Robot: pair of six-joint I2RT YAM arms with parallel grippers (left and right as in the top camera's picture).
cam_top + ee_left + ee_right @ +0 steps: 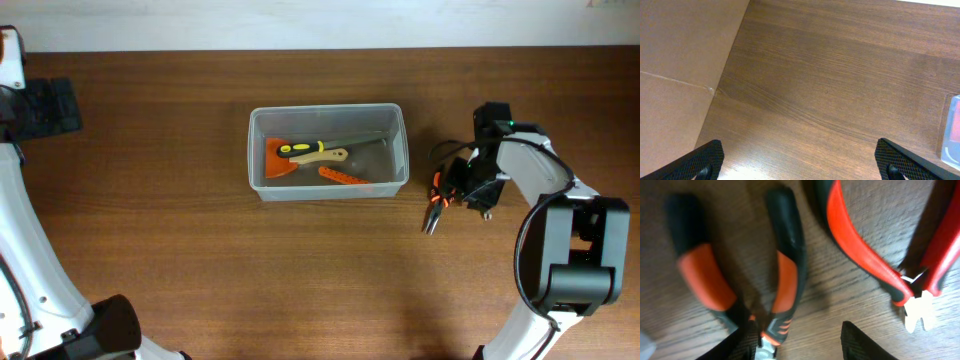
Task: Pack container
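Note:
The clear container (328,150) stands mid-table and holds an orange scraper (280,160), a yellow-handled tool (315,152) and a small orange piece (343,176). Its corner also shows in the left wrist view (952,131). My right gripper (802,345) is open, low over orange-and-black pliers (785,275) on the table, its fingers on either side of the pliers' joint. Red-handled cutters (865,260) lie just beside them. In the overhead view the right gripper (455,190) is right of the container, over the pliers (432,212). My left gripper (800,162) is open and empty over bare wood.
The left arm (40,105) sits at the far left edge of the table, well away from the container. A tan surface (680,60) borders the table on the left in the left wrist view. The right arm's base (575,260) stands at the right front.

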